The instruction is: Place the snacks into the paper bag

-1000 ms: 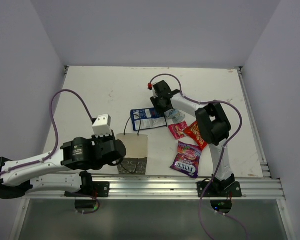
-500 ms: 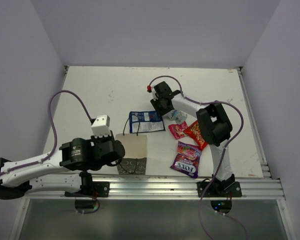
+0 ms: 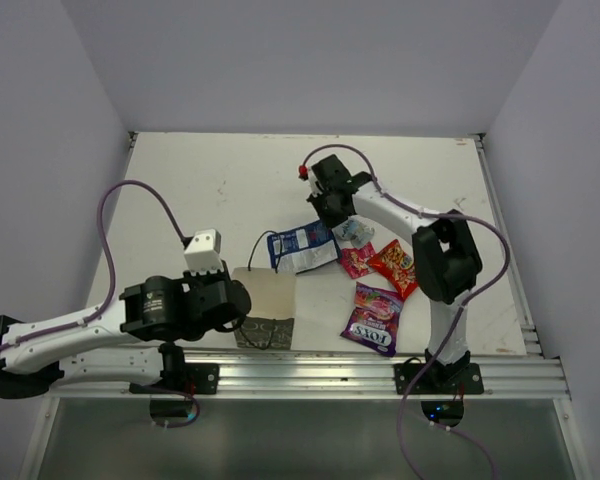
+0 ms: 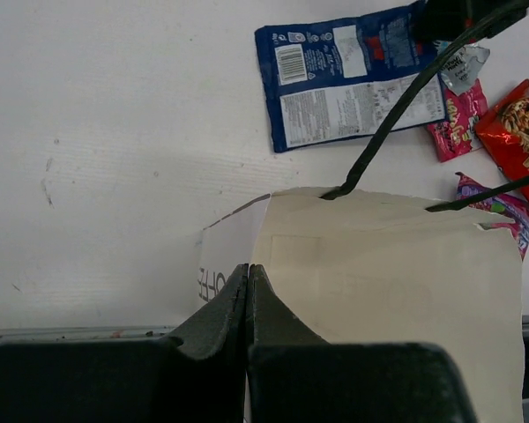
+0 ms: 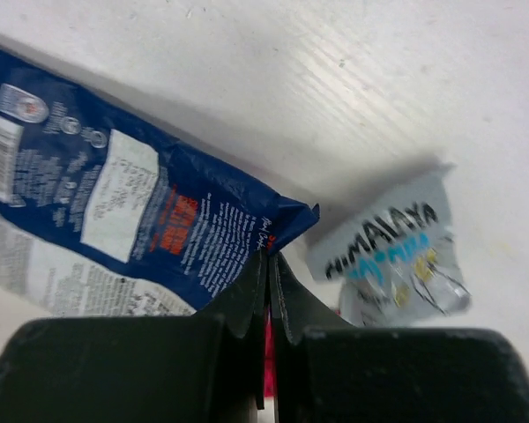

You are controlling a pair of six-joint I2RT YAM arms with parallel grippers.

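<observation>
Right gripper [image 5: 268, 257]: jaws, apart a moment ago, now pinch the blue-and-white packet [image 5: 141, 211] corner; packet newly skewed. Left gripper [image 4: 248, 275]: clamped on paper bag [image 4: 388, 273] wall, unchanged.

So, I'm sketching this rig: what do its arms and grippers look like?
The left arm and right arm have white links, bulky black joint housings and a looping purple cable each. The left gripper and right gripper have matte black tapering fingers. A small red fitting sits near the right wrist.
</observation>
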